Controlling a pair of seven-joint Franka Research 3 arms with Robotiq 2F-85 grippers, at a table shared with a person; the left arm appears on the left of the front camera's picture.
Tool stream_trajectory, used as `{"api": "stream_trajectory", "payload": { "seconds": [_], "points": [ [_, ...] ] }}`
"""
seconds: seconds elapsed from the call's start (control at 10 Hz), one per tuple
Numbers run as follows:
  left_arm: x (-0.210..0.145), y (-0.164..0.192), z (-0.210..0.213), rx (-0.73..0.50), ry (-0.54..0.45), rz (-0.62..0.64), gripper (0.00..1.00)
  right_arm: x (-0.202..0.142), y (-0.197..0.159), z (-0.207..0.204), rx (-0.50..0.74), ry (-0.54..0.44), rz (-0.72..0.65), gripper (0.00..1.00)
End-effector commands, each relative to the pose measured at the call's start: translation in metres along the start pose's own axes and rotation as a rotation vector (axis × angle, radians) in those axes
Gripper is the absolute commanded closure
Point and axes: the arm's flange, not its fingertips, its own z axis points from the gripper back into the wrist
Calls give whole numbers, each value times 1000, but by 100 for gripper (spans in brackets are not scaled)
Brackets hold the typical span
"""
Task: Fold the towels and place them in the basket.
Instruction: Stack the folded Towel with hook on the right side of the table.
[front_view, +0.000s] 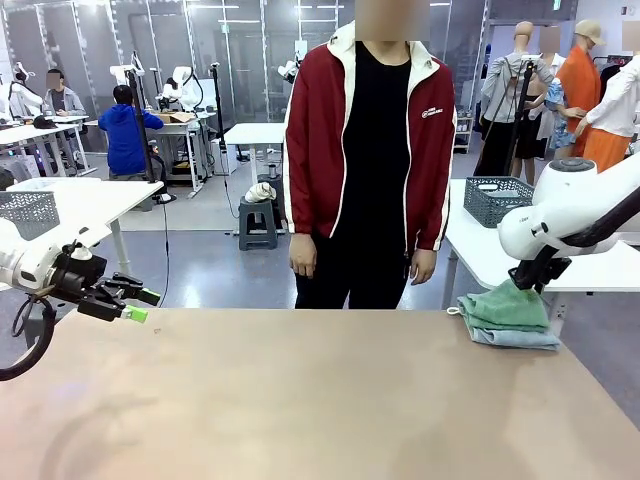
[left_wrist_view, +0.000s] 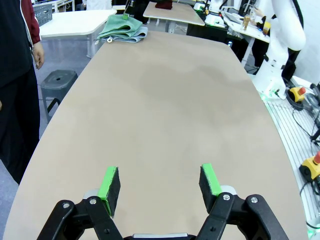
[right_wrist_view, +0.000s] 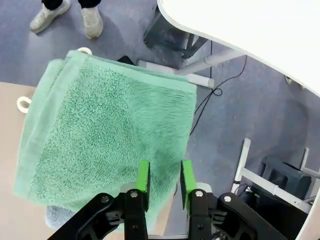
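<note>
2 folded towels are stacked at the far right corner of the tan surface, partly overhanging its right edge. The green towel lies on top; its terry pile is thick and fuzzy, with a flat woven band along one side and a small white hanging loop at a corner. Beneath it, the light blue-grey towel is seen as a thin layer showing along the stack's lower edge.

The right hand is held directly over the right side of the green towel, its 2 green-padded fingers parted by a narrow gap, with the pile visible between them; whether cloth is pinched there cannot be told.

The left hand is held above the surface's left edge, released, its fingers spread wide with nothing between them.

A person in a red jacket is standing at the far edge of the surface, arms hanging down. A dark mesh basket is set on a white table behind the stack.
</note>
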Motion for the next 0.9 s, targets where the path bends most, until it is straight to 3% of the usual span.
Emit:
{"api": "stream_trajectory", "payload": {
  "seconds": [0.0,0.1,0.2,0.4,0.7,0.8],
  "points": [
    [1,2,1,-16,-2,-8,19,-3,-8,25,21,1,19,53],
    [1,2,1,-16,-2,-8,19,-6,-12,44,4,-16,14,15],
    [1,2,1,-16,-2,-8,19,-8,-16,71,-1,-35,4,15],
    [1,2,1,-16,-2,-8,19,-23,-14,164,29,-88,-55,15],
    [1,2,1,-16,-2,-8,19,-75,-1,323,66,-153,-99,15],
    [1,2,1,-16,-2,-8,19,-92,3,354,99,-142,-96,15]
  ]
}}
